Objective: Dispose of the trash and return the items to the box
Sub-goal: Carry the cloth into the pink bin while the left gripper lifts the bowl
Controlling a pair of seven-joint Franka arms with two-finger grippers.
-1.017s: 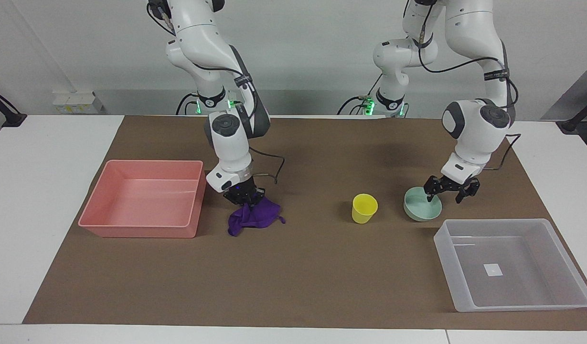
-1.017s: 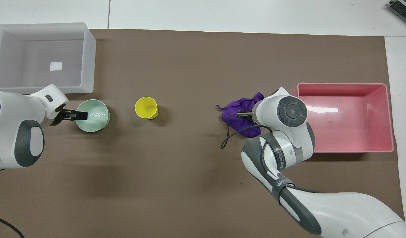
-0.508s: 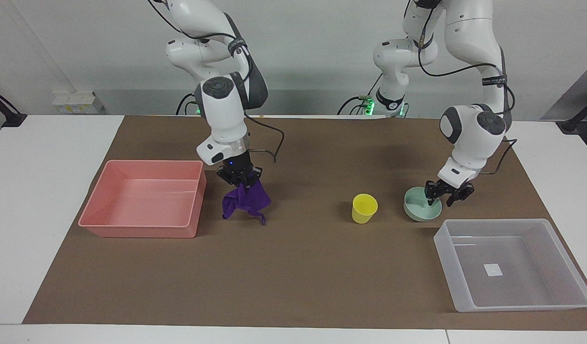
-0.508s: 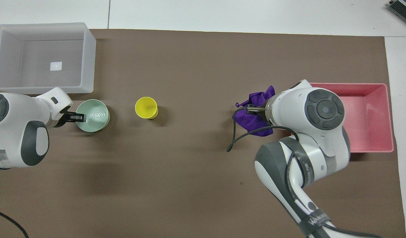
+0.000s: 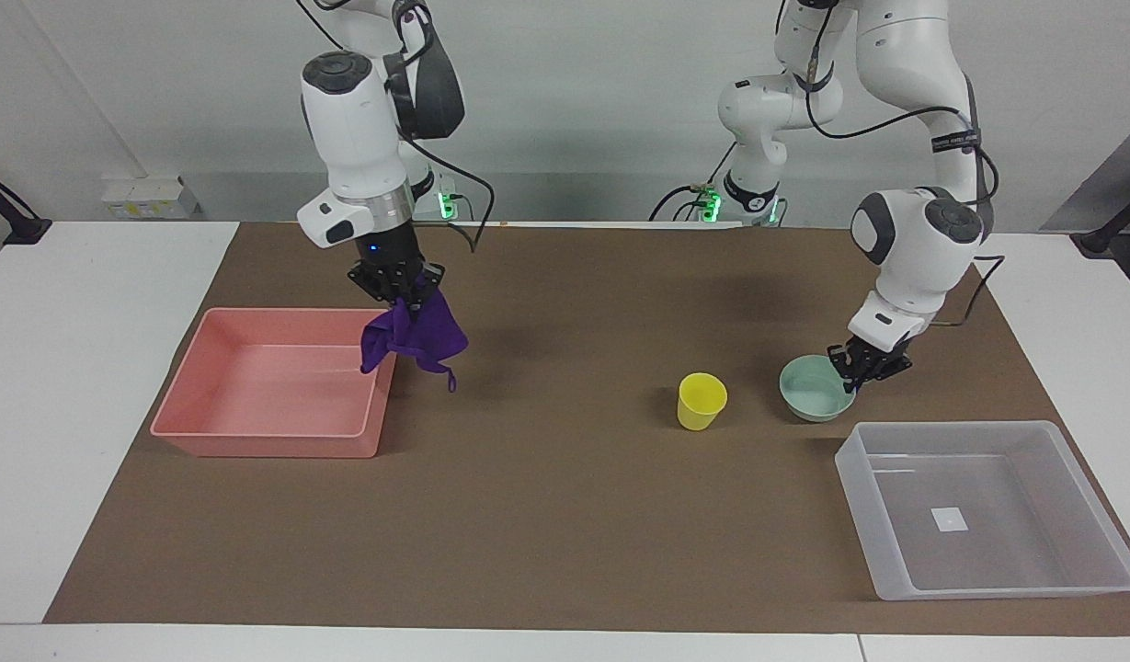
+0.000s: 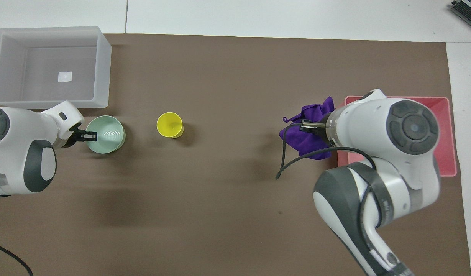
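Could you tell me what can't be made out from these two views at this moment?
- Overhead view: the right arm covers part of the pink tray.
- Both views: where the right gripper pinches the purple rag is buried in the folds.
- Facing view: the left gripper hides the part of the mint bowl's rim it closes on.

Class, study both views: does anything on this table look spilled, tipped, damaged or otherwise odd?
Nothing stands out. The yellow cup stands upright, the mint-green bowl sits level, and both trays look intact; the purple rag merely hangs from the right gripper.
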